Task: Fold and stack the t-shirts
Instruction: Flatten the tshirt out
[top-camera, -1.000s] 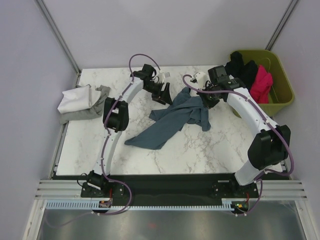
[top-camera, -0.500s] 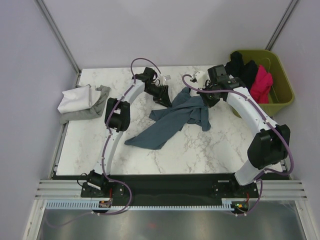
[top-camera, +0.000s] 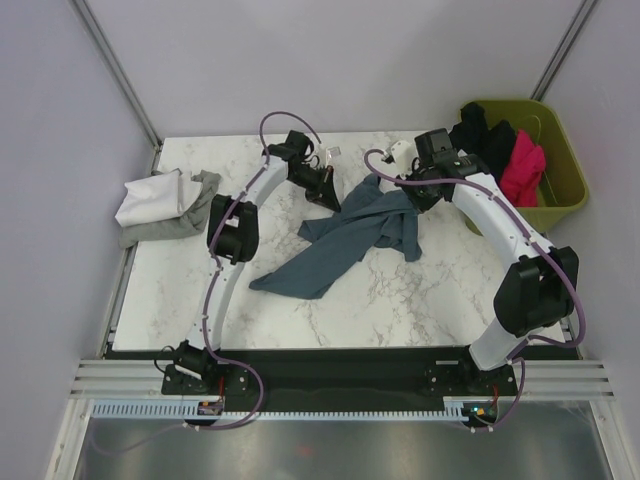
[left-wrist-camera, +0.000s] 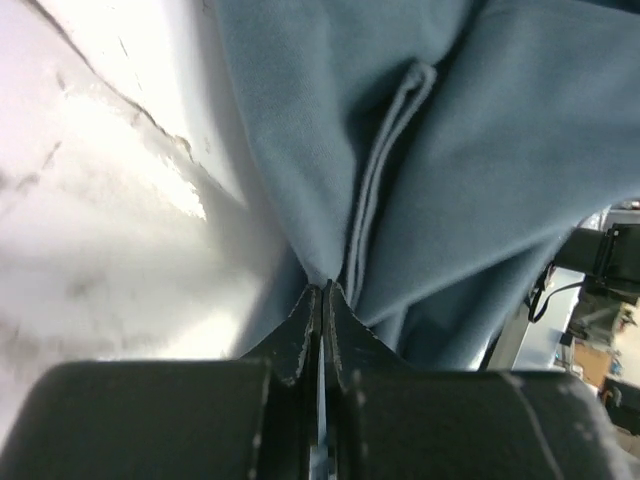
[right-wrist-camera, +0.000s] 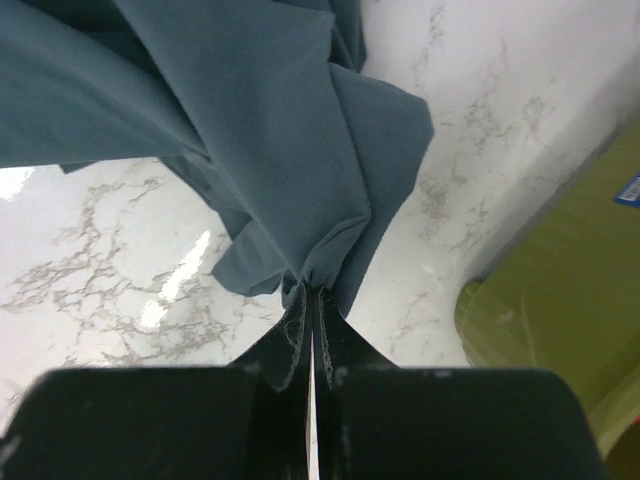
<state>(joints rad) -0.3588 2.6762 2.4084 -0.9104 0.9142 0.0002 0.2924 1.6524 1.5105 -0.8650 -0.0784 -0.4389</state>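
My left gripper (left-wrist-camera: 323, 290) is pinching the blue-grey t-shirt (left-wrist-camera: 480, 150) right beside a stitched hem, jaws pressed together on the cloth. My right gripper (right-wrist-camera: 308, 295) is doing the same on the other side, clamped on a gathered tuft, with the olive bin (right-wrist-camera: 560, 300) just off to its side. Both grips are sitting at the far end of the shirt, and the rest of it is trailing in a crumpled diagonal across the marble table (top-camera: 400, 300) towards my bases.

So I'm judging this one grabbed but not spread yet, let alone folded. At the left edge a white t-shirt (top-camera: 150, 198) is lying on a grey t-shirt (top-camera: 198, 205), the start of a stack, though I can't tell how neatly they're folded. A black t-shirt (top-camera: 480, 135) and a pink t-shirt (top-camera: 523, 168) are hanging in the bin, waiting. Most of the job is looking undone.
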